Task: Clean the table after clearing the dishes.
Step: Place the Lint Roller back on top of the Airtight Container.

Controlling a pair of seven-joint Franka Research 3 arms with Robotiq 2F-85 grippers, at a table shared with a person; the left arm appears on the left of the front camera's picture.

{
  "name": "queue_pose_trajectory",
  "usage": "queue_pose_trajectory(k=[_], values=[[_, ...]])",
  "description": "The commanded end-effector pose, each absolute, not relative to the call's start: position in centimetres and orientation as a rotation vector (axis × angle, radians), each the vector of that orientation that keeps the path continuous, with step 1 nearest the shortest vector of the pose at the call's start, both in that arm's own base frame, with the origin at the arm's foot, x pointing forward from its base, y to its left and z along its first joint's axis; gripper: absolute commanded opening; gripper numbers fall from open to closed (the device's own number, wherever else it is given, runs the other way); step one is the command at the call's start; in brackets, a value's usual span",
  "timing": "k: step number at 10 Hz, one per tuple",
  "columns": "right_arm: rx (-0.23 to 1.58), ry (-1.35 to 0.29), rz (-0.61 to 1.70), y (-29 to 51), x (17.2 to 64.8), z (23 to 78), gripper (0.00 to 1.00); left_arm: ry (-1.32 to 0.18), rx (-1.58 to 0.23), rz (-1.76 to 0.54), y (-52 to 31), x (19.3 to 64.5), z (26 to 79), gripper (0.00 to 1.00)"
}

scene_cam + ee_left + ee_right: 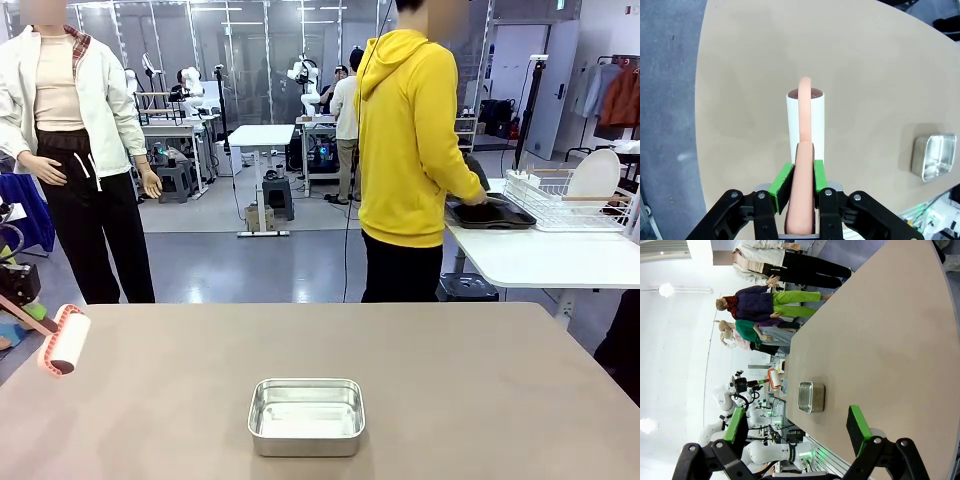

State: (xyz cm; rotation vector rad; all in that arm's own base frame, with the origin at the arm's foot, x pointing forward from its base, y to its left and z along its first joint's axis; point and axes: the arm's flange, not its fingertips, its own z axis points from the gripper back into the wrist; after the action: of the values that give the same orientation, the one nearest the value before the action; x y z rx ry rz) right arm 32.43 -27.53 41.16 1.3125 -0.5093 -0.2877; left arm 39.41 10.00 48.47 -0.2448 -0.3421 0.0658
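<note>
Nearest, the left gripper (799,187) has its jaws clamped on the peach handle of a lint roller (805,122), whose white roll hangs over the left end of the brown counter (450,380), while the right gripper (800,432) hovers with jaws wide apart and nothing between them. A small steel pan (306,415) sits on the counter near its front edge, about midway across. Beyond the far edge a person in a yellow hoodie (410,140) bends over a white table (540,255), hands at a dark tray (492,214) beside a wire rack (565,200) holding what looks like a white plate (595,174)
</note>
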Motion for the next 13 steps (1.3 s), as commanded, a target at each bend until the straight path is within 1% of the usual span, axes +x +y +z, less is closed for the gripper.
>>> queue_pose_trajectory(k=[1,5,6,8,10,11,13], values=[[1.312,-0.518,-0.273,-27.4,32.3,41.5,1.00,-0.347,-0.228,0.080,10.1,39.4,48.9,0.22],[1.312,-0.518,-0.273,-27.4,32.3,41.5,1.00,-0.343,-0.245,0.066,10.0,39.4,48.5,0.22],[1.312,-0.518,-0.273,-27.4,32.3,41.5,1.00,-0.365,-0.191,-0.089,7.6,40.3,51.0,0.22],[1.312,-0.518,-0.273,-27.4,32.3,41.5,1.00,-0.427,-0.133,-0.310,2.2,41.1,55.6,0.22],[1.312,-0.518,-0.273,-27.4,32.3,41.5,1.00,-0.502,-0.043,-0.556,-4.1,40.1,60.8,0.22],[1.312,-0.518,-0.273,-27.4,32.3,41.5,1.00,-0.512,-0.006,-0.659,-6.9,39.3,62.5,0.22],[1.312,-0.518,-0.273,-27.4,32.3,41.5,1.00,-0.501,0.142,-0.872,-13.8,37.8,65.1,0.22]])
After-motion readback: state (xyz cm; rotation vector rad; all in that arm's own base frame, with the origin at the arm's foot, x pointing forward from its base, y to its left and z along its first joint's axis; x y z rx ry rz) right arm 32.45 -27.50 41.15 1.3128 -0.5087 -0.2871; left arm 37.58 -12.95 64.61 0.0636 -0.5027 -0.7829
